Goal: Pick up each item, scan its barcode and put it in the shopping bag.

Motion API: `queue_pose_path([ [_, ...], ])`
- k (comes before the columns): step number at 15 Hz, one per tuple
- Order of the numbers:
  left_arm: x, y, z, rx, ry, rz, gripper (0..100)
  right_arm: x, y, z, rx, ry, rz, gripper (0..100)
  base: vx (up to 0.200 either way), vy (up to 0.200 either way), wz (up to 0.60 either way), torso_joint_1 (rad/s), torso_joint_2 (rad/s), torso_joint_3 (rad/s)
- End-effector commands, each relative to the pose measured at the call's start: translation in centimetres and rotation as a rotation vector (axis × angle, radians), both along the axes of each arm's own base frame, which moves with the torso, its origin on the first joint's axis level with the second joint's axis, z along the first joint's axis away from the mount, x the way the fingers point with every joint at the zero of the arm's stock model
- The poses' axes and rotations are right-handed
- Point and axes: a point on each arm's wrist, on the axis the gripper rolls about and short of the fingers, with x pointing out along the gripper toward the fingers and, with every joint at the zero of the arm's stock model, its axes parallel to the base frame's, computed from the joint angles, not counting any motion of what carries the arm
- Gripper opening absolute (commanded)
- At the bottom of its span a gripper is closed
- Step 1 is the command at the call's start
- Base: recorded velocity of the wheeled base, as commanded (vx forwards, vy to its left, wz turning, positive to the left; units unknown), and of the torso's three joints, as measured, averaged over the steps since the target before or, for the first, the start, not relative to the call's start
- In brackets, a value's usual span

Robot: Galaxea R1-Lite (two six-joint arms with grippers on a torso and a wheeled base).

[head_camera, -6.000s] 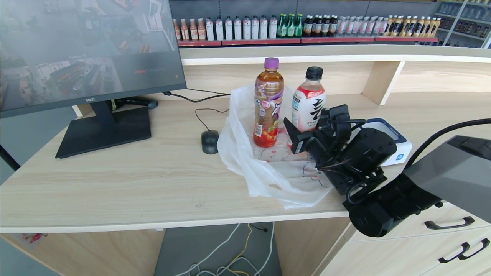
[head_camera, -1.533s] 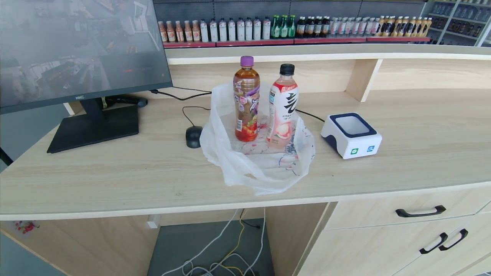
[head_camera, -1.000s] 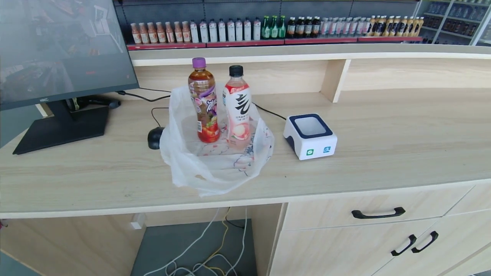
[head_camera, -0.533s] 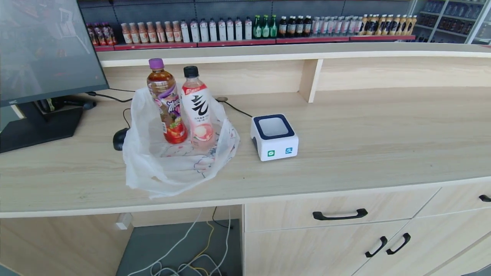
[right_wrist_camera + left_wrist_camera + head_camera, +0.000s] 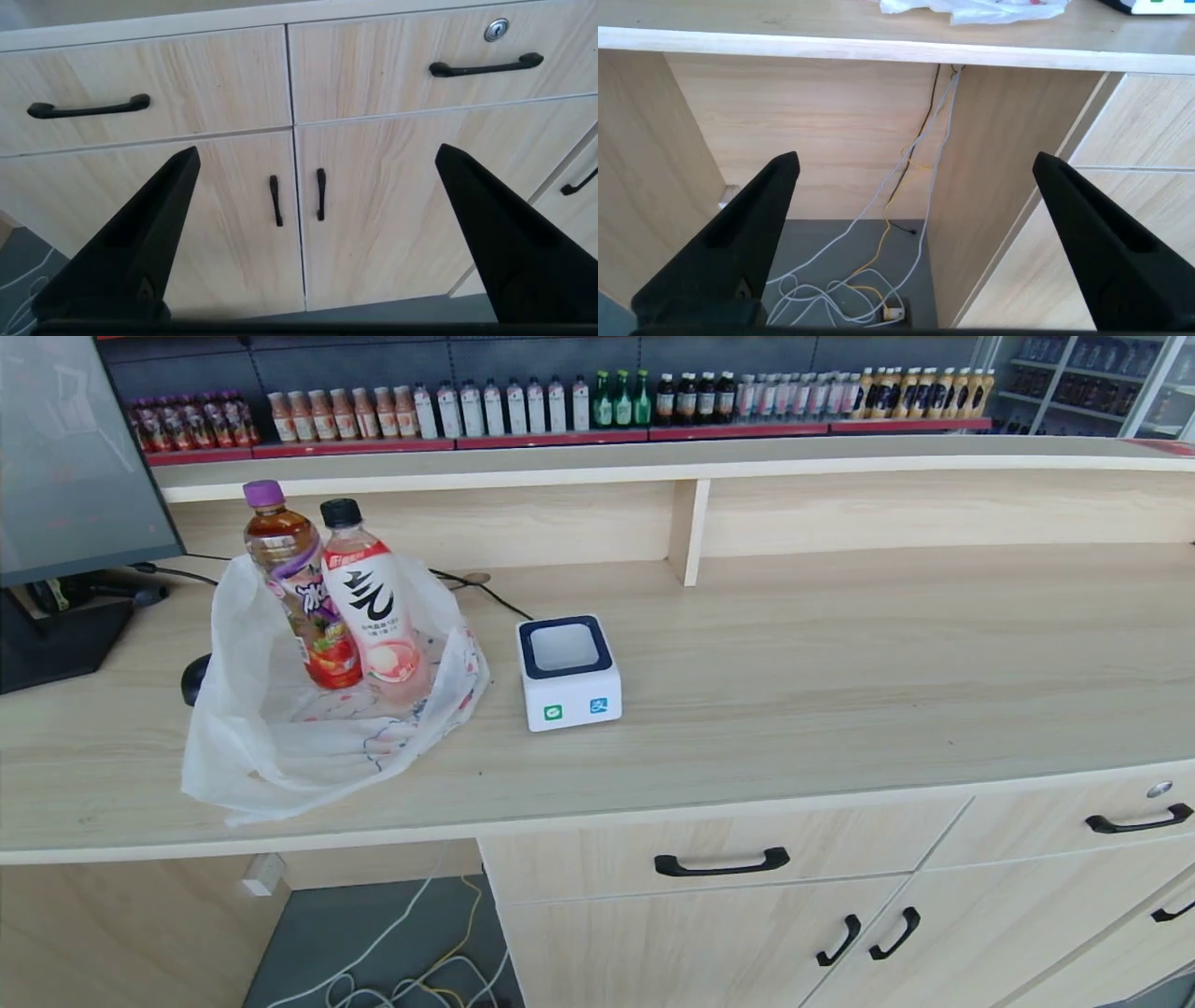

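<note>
Two bottles stand upright and side by side inside the open white shopping bag on the counter's left part: a purple-capped tea bottle and a black-capped pink bottle. The white barcode scanner with a dark-rimmed window sits just right of the bag. My left gripper hangs open in front of the counter edge, facing the kneehole, with the bag's hem beyond it. My right gripper is open too, low in front of the cabinet doors, holding nothing.
A monitor on a black stand and a mouse sit at the counter's far left. A raised wooden shelf runs along the back. Bare countertop stretches right of the scanner. Loose cables lie under the counter.
The camera has swung right, so the whole picture shifted left. Six seconds ago my right arm was at the black-capped bottle in the bag; it has since drawn back off the counter.
</note>
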Motion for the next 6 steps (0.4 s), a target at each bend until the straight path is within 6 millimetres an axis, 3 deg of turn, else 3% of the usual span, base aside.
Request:
queue_pose_path([
  [1, 0.00, 0.00, 0.00, -0.002, 0.000, 0.000, 100, 0.01, 0.00, 0.01, 0.000, 0.001, 0.000, 100, 0.000, 0.000, 0.00, 0.000, 0.00, 0.000],
  [6, 0.00, 0.00, 0.00, 0.000, 0.000, 0.000, 100, 0.01, 0.00, 0.01, 0.001, 0.001, 0.000, 100, 0.000, 0.000, 0.00, 0.000, 0.00, 0.000],
])
